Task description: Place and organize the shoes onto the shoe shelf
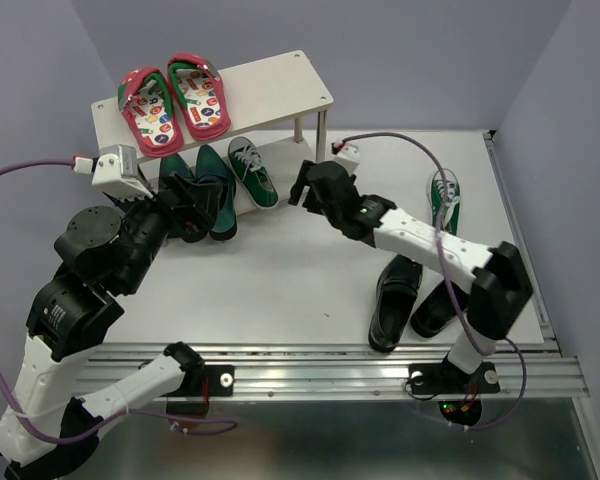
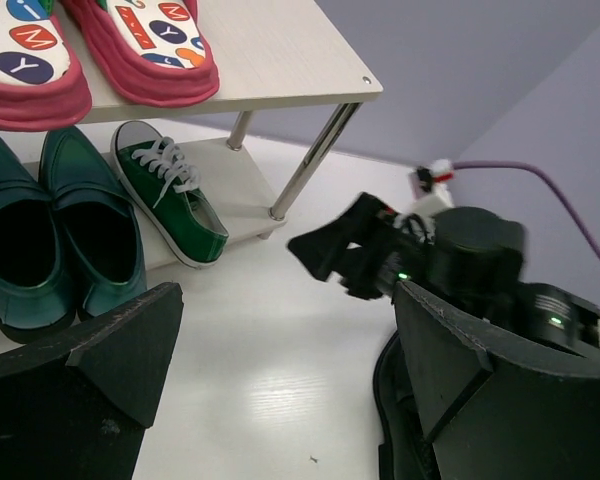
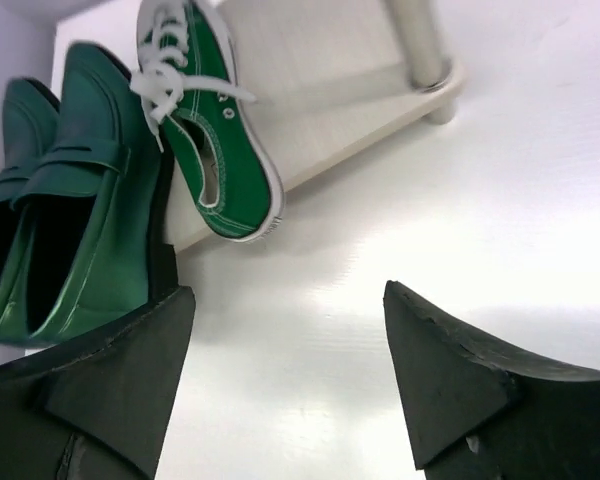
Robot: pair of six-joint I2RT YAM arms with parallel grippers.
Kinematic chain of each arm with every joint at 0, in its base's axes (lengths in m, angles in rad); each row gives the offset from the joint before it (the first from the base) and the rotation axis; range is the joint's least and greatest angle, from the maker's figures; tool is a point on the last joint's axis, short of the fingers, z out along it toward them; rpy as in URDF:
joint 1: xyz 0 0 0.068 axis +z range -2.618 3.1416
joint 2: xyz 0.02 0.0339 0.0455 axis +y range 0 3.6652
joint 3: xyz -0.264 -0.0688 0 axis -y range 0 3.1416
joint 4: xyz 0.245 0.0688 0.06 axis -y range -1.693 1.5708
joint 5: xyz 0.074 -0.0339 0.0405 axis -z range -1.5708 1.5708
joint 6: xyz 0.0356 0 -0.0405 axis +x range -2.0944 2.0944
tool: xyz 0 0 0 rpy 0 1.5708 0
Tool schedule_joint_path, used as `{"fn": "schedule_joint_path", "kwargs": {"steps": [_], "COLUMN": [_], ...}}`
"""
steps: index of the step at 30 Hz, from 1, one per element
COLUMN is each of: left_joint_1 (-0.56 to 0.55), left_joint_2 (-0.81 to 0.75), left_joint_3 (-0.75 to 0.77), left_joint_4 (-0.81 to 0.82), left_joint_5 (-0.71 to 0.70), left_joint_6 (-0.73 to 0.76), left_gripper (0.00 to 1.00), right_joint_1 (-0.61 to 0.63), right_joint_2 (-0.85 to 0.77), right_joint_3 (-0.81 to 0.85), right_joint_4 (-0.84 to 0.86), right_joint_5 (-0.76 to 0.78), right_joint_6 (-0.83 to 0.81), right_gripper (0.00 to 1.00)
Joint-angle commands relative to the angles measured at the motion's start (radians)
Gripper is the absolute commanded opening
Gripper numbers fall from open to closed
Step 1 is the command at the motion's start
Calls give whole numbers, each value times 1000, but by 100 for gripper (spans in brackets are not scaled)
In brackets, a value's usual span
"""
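Observation:
The shoe shelf (image 1: 280,90) stands at the back left. On its lower board (image 3: 320,60) sit two teal dress shoes (image 1: 212,190) (image 3: 80,220) and one green sneaker (image 1: 252,172) (image 3: 215,150) (image 2: 175,200). The other green sneaker (image 1: 444,200) lies on the table at the right. Two black dress shoes (image 1: 395,298) lie at the front right. My right gripper (image 1: 302,186) (image 3: 290,330) moves open just to the right of the shelved sneaker, nothing between its fingers. My left gripper (image 1: 195,208) (image 2: 285,340) is open and empty in front of the teal shoes.
Red flip-flops (image 1: 170,100) (image 2: 140,50) with patterned insoles fill the left of the shelf's top board. A silver shelf leg (image 1: 322,135) (image 3: 420,40) stands close behind my right gripper. A purple cable (image 1: 400,140) runs over the right arm. Grey walls enclose the table.

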Motion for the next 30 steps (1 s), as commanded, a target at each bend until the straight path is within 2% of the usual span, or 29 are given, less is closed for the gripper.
{"fn": "schedule_joint_path", "kwargs": {"steps": [1, 4, 5, 8, 9, 11, 15, 19, 22, 27, 30], "left_joint_1": [-3, -3, -1, -1, -1, -1, -1, -1, -3, -3, -1], "left_joint_2": [4, 0, -6, -14, -16, -17, -16, -17, -17, -13, -12], "left_joint_3": [-17, -36, -46, -65, -65, -66, -71, -76, -77, -86, -95], "left_joint_4": [87, 107, 112, 135, 139, 143, 135, 130, 127, 113, 113], "left_joint_5": [-3, -7, -10, -21, -29, -41, -53, -53, -49, -47, -43], "left_joint_6": [10, 6, 5, 5, 5, 6, 0, -7, -10, -26, -35], "left_gripper": [97, 97, 97, 97, 97, 97, 97, 97, 97, 97, 97], "right_joint_1": [3, -52, -119, -259, -347, -434, -609, -767, -813, -835, -835], "right_joint_2": [-255, -380, -456, -549, -590, -606, -575, -473, -406, -314, -258], "right_joint_3": [-169, -304, -366, -445, -463, -487, -491, -503, -516, -525, -504], "right_joint_4": [32, -75, -117, -151, -160, -177, -195, -198, -180, -108, -96], "right_joint_5": [171, 251, 267, 230, 219, 187, 121, 34, -22, -120, -132], "right_joint_6": [-10, 6, 8, -4, -21, -61, -124, -158, -179, -236, -248], "right_gripper": [85, 91, 92, 93, 94, 96, 98, 98, 97, 81, 78]}}
